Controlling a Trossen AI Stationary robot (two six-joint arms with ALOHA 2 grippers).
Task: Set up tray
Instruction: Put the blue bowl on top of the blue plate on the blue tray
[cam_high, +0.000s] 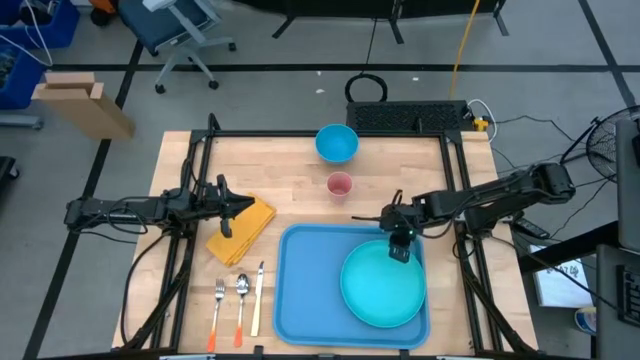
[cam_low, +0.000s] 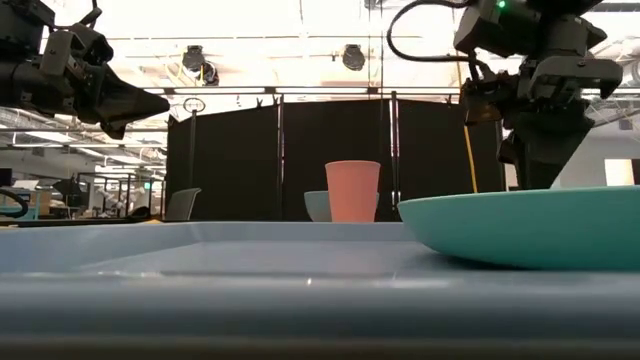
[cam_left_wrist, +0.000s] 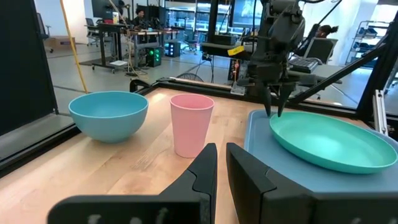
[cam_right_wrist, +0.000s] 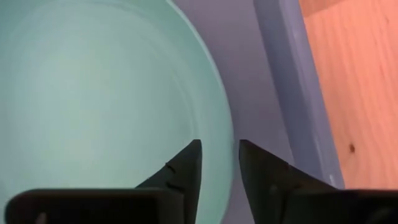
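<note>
the right gripper (cam_high: 400, 247) is seen parted slightly, nothing held, over the plate (cam_high: 384, 286) at its twelve o'clock rim, on the tray (cam_high: 302, 290). the left gripper (cam_high: 232, 207) is shut empty above the napkin (cam_high: 243, 229). the plate may be dragged if a finger catches its rim in retreat.

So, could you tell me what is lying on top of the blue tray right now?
The turquoise plate lies on the right part of the tray, with the right gripper open just above its rim. The tray's left part is bare. What lies under the plate is covered.
</note>
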